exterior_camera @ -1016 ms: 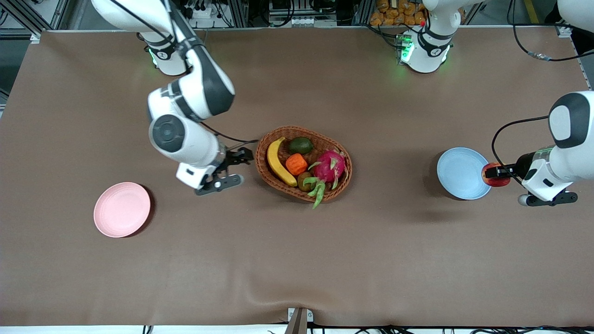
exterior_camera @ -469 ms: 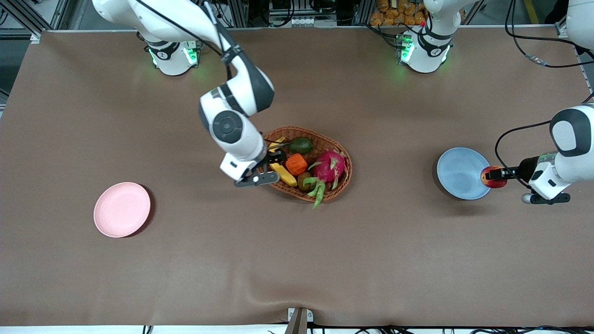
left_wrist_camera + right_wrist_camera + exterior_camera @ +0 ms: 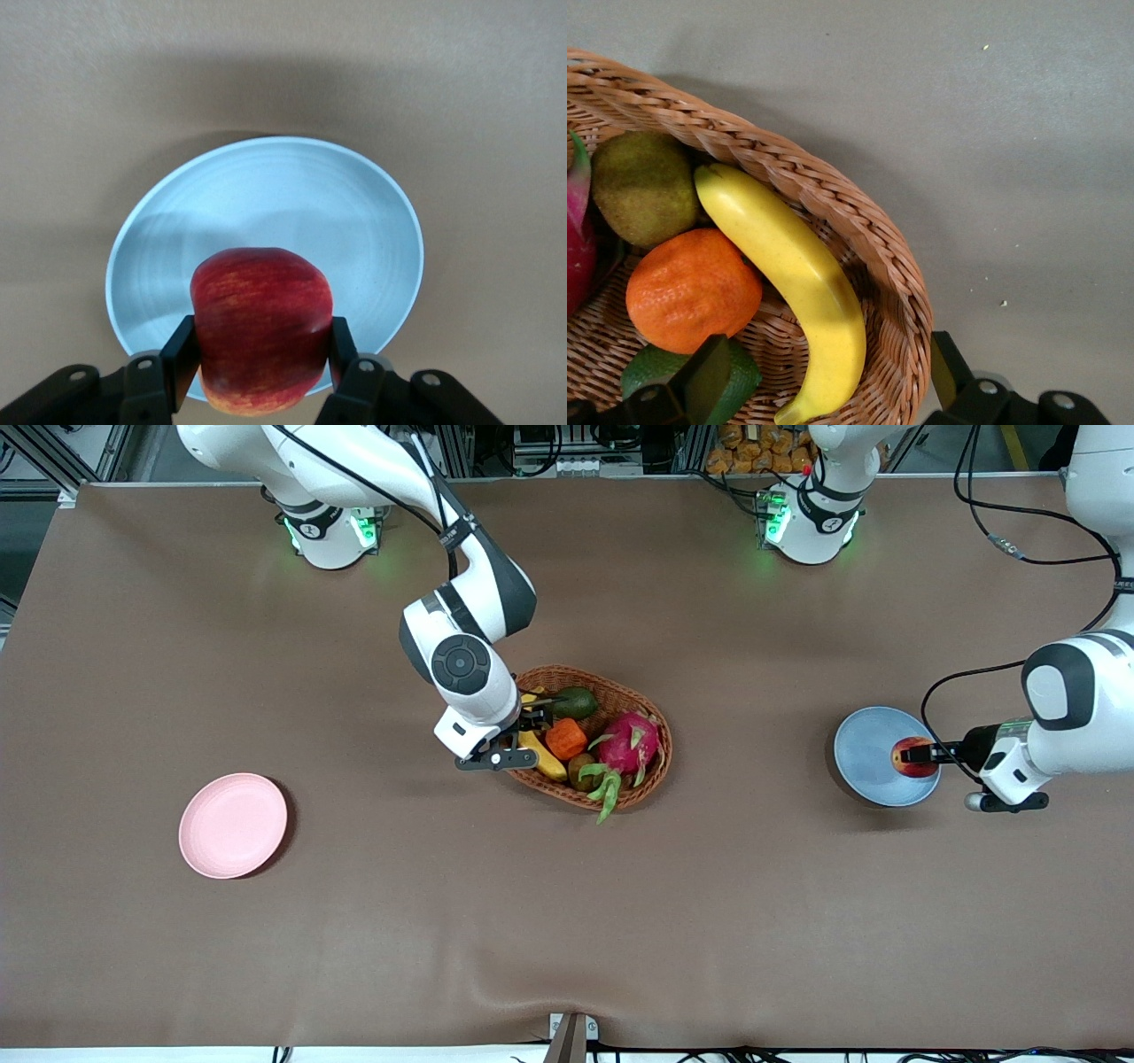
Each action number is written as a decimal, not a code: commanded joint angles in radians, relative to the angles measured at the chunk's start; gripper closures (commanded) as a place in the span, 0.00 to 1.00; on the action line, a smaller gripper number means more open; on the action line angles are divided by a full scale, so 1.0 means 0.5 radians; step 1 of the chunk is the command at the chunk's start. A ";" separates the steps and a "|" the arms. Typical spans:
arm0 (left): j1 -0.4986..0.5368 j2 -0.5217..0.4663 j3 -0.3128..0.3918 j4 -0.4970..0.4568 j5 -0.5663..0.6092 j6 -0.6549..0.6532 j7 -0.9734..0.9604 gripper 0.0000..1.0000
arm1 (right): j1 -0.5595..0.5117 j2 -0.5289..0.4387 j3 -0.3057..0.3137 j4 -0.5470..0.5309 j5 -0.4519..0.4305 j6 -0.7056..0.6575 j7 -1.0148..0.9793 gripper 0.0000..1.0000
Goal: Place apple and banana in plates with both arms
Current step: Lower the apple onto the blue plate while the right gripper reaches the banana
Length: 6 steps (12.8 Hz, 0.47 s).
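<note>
The left gripper (image 3: 262,367) is clamped on the apple (image 3: 261,329), one black finger (image 3: 181,358) pressed to each side of the fruit, and holds it over the light blue plate (image 3: 866,755) at the left arm's end of the table. In the left wrist view the plate's bowl lies bare under the apple, with the brown cloth all around it.

The right gripper (image 3: 824,376) hangs over the end of the wicker basket (image 3: 651,778) that faces the right arm's base, its fingers spread wide: one finger (image 3: 709,376) is above the fruit inside, the other is outside the woven rim. The banana (image 3: 793,279) lies between them, untouched, along the inner wall of the basket. Beside it in the basket sit an orange fruit (image 3: 566,738), a green avocado (image 3: 574,702), a brownish kiwi (image 3: 645,186) and a pink dragon fruit (image 3: 630,742) with green scales trailing over the rim.

The pale pink plate (image 3: 233,825) lies bare toward the right arm's end of the table, nearer the front camera than the basket and well apart from it.

No writing can be read anywhere. The table (image 3: 567,921) is covered in a brown cloth, slightly rumpled at the edge nearest the front camera. Green lights glow at both arm bases, and cables and metal framing run along the table's edge there.
</note>
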 commanded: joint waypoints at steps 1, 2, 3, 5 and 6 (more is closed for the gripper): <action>0.007 0.050 -0.014 -0.020 -0.045 0.030 0.042 1.00 | 0.015 -0.008 0.002 -0.027 -0.029 0.086 0.048 0.00; 0.001 0.068 -0.014 -0.010 -0.045 0.030 0.042 1.00 | 0.058 -0.008 0.002 -0.018 -0.023 0.098 0.064 0.00; -0.005 0.066 -0.014 -0.010 -0.045 0.030 0.042 0.83 | 0.076 0.001 -0.001 -0.024 -0.026 0.101 0.091 0.05; -0.005 0.065 -0.017 -0.013 -0.045 0.021 0.030 0.00 | 0.037 0.032 -0.001 -0.027 -0.023 0.105 0.094 0.11; -0.005 0.059 -0.017 -0.013 -0.048 0.006 0.027 0.00 | 0.037 0.050 -0.001 -0.027 -0.023 0.108 0.097 0.11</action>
